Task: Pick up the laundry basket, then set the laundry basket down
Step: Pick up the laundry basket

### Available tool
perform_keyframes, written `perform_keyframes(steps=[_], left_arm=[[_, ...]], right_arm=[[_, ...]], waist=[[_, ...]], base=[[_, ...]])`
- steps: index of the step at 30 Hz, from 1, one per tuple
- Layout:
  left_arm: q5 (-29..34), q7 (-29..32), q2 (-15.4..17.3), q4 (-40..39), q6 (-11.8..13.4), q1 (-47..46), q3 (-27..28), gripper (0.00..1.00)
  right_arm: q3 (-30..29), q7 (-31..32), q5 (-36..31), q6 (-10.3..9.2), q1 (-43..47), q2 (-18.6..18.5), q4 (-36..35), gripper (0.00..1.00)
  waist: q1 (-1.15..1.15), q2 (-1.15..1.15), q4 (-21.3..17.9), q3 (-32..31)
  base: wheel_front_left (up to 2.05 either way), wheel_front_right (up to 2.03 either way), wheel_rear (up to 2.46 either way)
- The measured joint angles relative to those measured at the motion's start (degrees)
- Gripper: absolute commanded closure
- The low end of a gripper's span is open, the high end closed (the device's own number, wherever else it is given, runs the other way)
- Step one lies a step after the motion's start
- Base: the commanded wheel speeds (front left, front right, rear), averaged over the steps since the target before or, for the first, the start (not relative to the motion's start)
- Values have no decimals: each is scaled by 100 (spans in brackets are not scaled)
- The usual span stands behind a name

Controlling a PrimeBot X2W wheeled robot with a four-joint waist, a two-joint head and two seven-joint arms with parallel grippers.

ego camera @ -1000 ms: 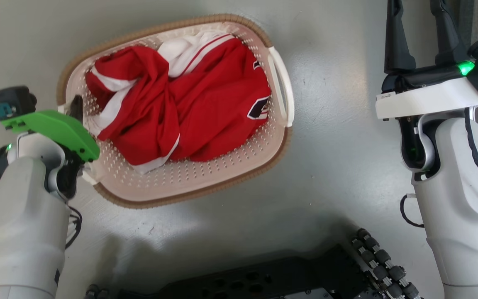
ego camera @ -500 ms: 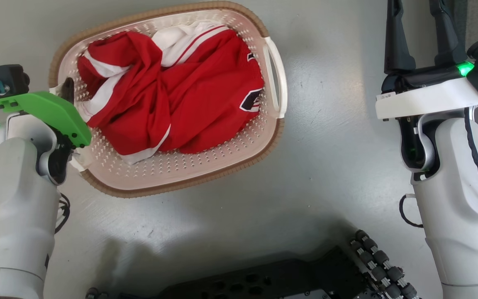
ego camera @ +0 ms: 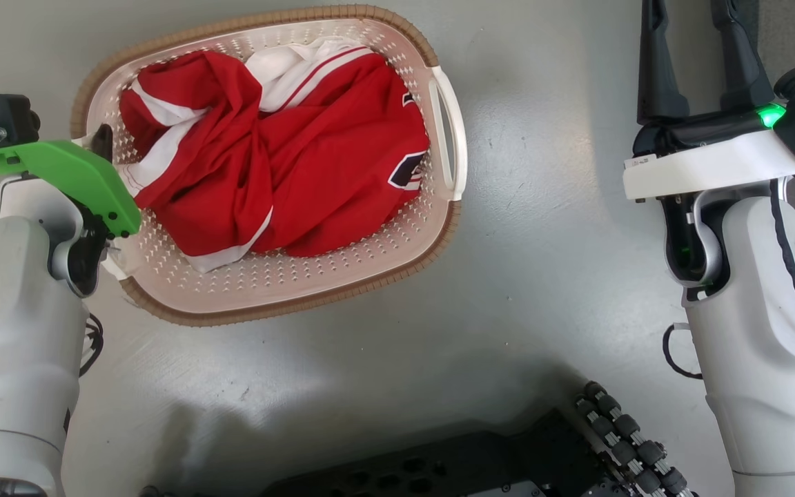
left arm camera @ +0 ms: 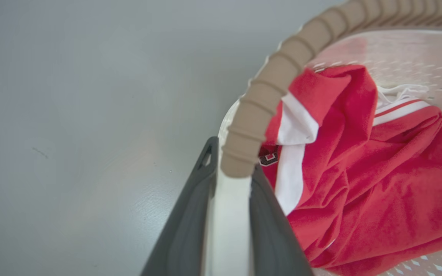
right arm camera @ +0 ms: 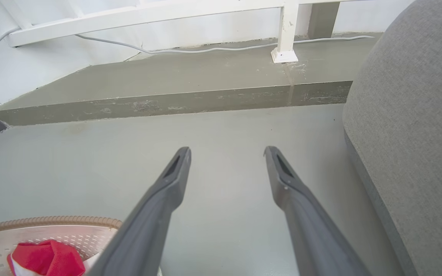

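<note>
The left end effector (left arm camera: 231, 165) pinches the white handle (left arm camera: 228, 222) of the laundry basket (ego camera: 280, 279), whose body looks too wide to grip. The right end effector (right arm camera: 226, 152) gapes, empty.

Cream laundry basket (ego camera: 301, 276), brown woven-look rim.
Perforated oval tub with 2 white side handles (ego camera: 459, 138), upright over the grey floor (ego camera: 542, 276), red-and-white garment (ego camera: 315, 159) heaped inside; left handle pinched in the left tool (left arm camera: 231, 168).

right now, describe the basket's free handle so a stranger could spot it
Find the basket with the red shirt against the grey floor. Its free handle is the white loop on the side toward the right gripper; the opposite handle is clamped in the left gripper.
</note>
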Motion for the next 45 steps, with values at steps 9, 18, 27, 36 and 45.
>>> perform_keyframes(steps=[9,18,27,36,45], left_arm=[[-13,-8,-14,174,-48,-159,-20,0],[-64,-260,-120,297,-48,-218,-83,0],[-57,-1228,-122,214,-49,-130,-7,0],[98,-1824,-305,-129,-49,238,-91,0],[374,-1819,-307,-888,16,636,-34,0]], right_arm=[[-7,0,-15,33,0,9,9,0],[-105,0,-32,34,1,13,82,0],[-244,1,-130,77,19,15,270,0],[-443,0,-208,85,271,-9,467,0],[-559,1,-225,144,498,-29,569,0]], waist=[[0,0,-7,-15],[0,0,35,-83],[0,0,117,-459],[0,0,244,-1069],[0,0,387,-1770]], base=[[0,0,0],[0,0,0],[0,0,0],[0,0,0],[0,0,0]])
